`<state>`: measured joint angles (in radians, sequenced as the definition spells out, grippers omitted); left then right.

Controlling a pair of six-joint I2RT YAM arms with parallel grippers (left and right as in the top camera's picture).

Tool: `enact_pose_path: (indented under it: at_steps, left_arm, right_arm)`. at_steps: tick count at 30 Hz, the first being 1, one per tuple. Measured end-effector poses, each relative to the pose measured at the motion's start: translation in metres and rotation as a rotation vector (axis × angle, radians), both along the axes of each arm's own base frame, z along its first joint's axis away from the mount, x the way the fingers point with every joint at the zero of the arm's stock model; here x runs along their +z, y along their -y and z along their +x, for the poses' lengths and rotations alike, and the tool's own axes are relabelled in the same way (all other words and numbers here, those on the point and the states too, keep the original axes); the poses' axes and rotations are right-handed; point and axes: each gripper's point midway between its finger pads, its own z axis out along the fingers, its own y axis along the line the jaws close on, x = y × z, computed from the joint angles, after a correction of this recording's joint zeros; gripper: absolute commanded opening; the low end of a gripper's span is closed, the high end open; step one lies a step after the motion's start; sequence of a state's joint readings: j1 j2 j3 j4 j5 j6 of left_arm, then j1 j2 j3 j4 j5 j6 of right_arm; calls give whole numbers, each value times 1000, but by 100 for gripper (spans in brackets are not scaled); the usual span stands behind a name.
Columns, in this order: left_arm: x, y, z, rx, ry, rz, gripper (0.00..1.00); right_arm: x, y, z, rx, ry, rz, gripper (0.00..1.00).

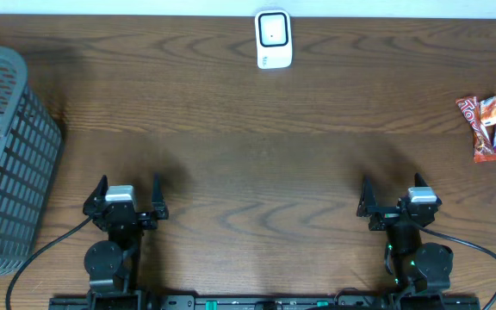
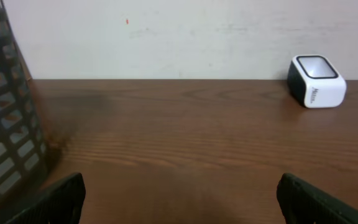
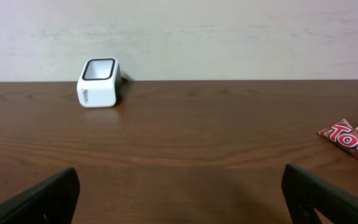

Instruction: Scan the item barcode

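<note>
A white barcode scanner with a dark window stands at the table's far edge, near the middle; it also shows in the left wrist view and the right wrist view. Red snack packets lie in a small pile at the far right, their edge visible in the right wrist view. My left gripper rests open at the near left, nothing between its fingers. My right gripper rests open at the near right, also empty. No barcode is visible on the packets.
A grey slatted basket stands along the table's left edge, close beside the left arm, and fills the left side of the left wrist view. A pale wall runs behind the table's far edge.
</note>
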<state>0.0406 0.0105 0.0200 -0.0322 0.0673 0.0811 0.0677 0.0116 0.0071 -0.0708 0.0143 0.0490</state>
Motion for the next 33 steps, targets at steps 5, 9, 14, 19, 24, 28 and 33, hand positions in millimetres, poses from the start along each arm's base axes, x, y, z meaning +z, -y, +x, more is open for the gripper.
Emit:
enact_pose_path:
  at_steps: [5,9,14,19,24,28,33]
  left_arm:
    - [0,-2,0,11,-1,4,98]
    - [0,-2,0,11,-1,4,98]
    - [0,-2,0,11,0,4,98]
    - [0,-2,0,11,-1,4,98]
    - [0,-2,0,11,-1,4,98]
    - [0,-2,0,11,-1,4,98]
    - [0,-2,0,11,-1,4,98]
  right_arm:
    - [0,0,0,0,0,0,99]
    - [0,0,0,0,0,0,99]
    - [0,0,0,0,0,0,99]
    - [0,0,0,0,0,0,99]
    - [0,0,0,0,0,0,99]
    - [0,0,0,0,0,0,99]
    - [0,0,0,0,0,0,99]
